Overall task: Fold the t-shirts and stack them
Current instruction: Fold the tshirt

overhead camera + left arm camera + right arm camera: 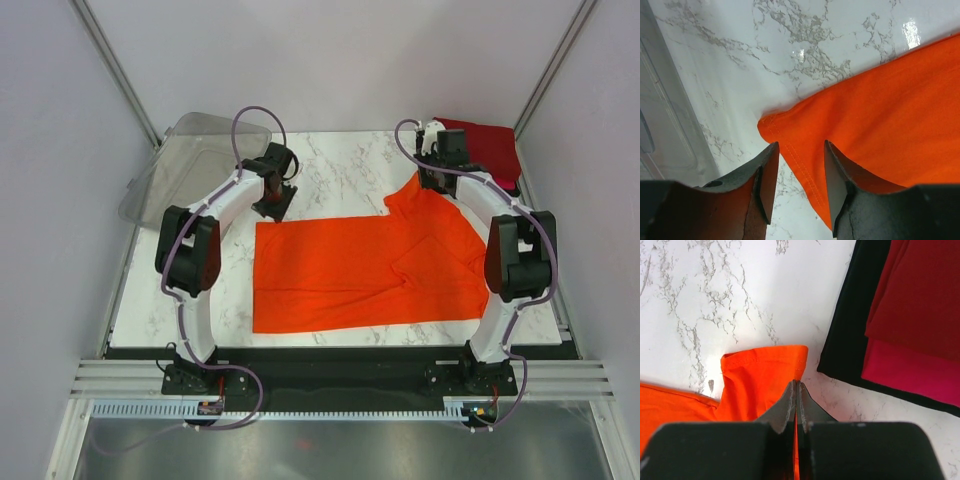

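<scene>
- The marble desk [340, 160] carries everything. The overhead view shows all of it, while each wrist view catches only a small veined patch.
- The orange t-shirt [360, 270] lies spread flat across the near middle of the desk, with one sleeve reaching toward the far right. Only the overhead view shows its full outline.
- The clear plastic bin [190, 160] sits askew at the far left corner. In the left wrist view only a strip of its wall [660, 125] shows at the frame's left edge.
- A folded pile rests at the far right corner. From above it reads mostly as the dark red t-shirt [485, 145].
- The right wrist view separates the pile's layers: the dark red t-shirt [920, 295] on top, a pinkish-red t-shirt [910, 372] under it, and a black t-shirt [850, 325] at the bottom, its edge sticking out nearest the orange sleeve but apart from it.
- The left hand [800, 150] is partly open at the orange t-shirt's far left corner, with the hemmed edge [790, 145] lying between its two fingers. From above, the left hand [272, 205] looks like a dark block, its gap hidden.
- The right hand [796, 385] is pinched tight on the orange sleeve, with a thin line of orange cloth between its pressed fingers. The overhead view shows the right hand [432, 180] only at the sleeve's tip.
</scene>
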You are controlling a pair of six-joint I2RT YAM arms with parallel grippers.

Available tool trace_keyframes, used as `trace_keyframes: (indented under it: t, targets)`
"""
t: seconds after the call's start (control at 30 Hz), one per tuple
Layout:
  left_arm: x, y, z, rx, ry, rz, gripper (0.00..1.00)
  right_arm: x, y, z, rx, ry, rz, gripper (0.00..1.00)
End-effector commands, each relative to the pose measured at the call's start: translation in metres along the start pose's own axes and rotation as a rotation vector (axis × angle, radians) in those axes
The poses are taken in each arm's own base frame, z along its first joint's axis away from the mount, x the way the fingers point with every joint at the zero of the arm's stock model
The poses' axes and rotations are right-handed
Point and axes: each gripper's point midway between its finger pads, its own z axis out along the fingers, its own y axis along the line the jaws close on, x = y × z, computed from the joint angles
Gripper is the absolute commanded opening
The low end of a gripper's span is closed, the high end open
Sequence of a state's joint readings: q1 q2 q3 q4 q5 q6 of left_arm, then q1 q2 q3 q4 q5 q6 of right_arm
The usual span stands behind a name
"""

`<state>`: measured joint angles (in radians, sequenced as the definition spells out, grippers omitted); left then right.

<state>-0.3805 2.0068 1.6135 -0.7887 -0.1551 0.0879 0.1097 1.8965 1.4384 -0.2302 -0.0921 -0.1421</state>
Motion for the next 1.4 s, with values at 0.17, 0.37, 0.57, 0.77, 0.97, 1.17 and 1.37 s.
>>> trace_keyframes:
  t: [0.17, 0.37, 0.57, 0.77, 0.97, 1.17, 1.37]
  targets:
    - [-0.009, 0.019, 0.017, -0.054, -0.020, 0.107, 0.52, -0.015, 0.009, -0.025, -0.019, -0.096, 0.012, 0.00]
    - [-0.009, 0.023, 0.020, -0.044, -0.027, 0.132, 0.51, -0.019, 0.012, -0.031, -0.030, -0.113, 0.021, 0.00]
    - [0.000, 0.031, 0.030, -0.058, 0.002, 0.148, 0.52, -0.017, 0.012, -0.033, -0.030, -0.112, 0.011, 0.00]
    - [-0.001, 0.031, 0.040, -0.047, 0.013, 0.152, 0.49, -0.018, 0.008, -0.037, -0.007, -0.116, 0.007, 0.00]
    - [0.003, 0.029, 0.051, -0.037, 0.036, 0.147, 0.46, -0.012, 0.010, -0.037, -0.014, -0.113, 0.010, 0.00]
    - [0.011, 0.025, 0.058, -0.018, 0.057, 0.143, 0.28, -0.005, 0.010, -0.035, -0.011, -0.098, 0.006, 0.00]
    - [-0.010, 0.025, 0.042, -0.021, -0.005, 0.109, 0.02, -0.002, 0.002, -0.036, 0.034, -0.088, 0.023, 0.00]
